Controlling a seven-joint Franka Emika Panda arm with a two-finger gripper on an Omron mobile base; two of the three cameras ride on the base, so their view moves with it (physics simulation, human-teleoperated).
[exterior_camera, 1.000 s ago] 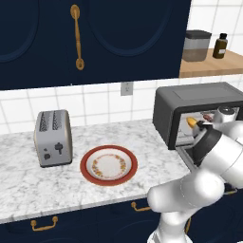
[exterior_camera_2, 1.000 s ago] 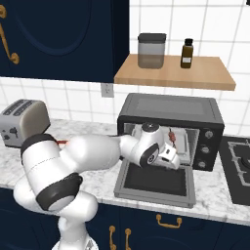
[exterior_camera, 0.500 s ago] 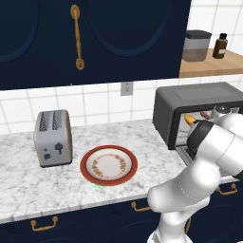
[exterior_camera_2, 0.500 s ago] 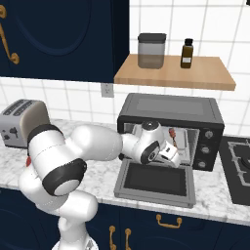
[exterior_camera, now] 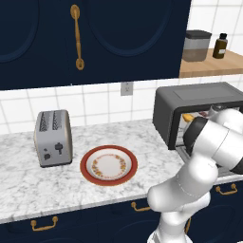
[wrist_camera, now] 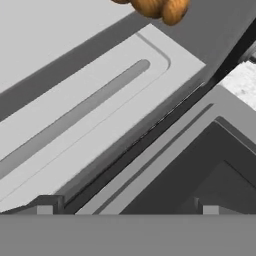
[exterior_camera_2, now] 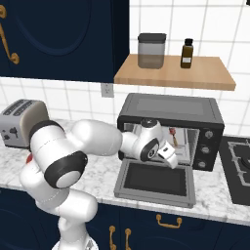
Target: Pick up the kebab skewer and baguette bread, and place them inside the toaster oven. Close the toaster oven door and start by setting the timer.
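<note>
- I am reaching my arm across to the toaster oven point(exterior_camera_2: 171, 128), and my gripper point(exterior_camera_2: 168, 157) is hanging at its open mouth, just above the inner edge of the lowered door.
- My jaws are standing spread wide, with nothing between them.
- The toaster oven door point(exterior_camera_2: 155, 180) is lying flat, folded down toward me over the front of the marble counter point(exterior_camera: 28, 182).
- The baguette bread point(wrist_camera: 159, 7) is sitting inside the oven on the pale tray point(wrist_camera: 75, 100); from the left base view it is a yellow spot point(exterior_camera: 188, 116) behind the oven's front frame.
- The kebab skewer point(exterior_camera_2: 173, 135) is lying inside the cavity too, a thin reddish shape just past my hand.
- The red-rimmed plate point(exterior_camera: 108, 164) is sitting on the counter, with the silver toaster point(exterior_camera: 53, 137) beside it.
- A jar point(exterior_camera_2: 152, 50) and a brown bottle point(exterior_camera_2: 186, 52) are standing on the wooden shelf point(exterior_camera_2: 176, 73) above the oven.
</note>
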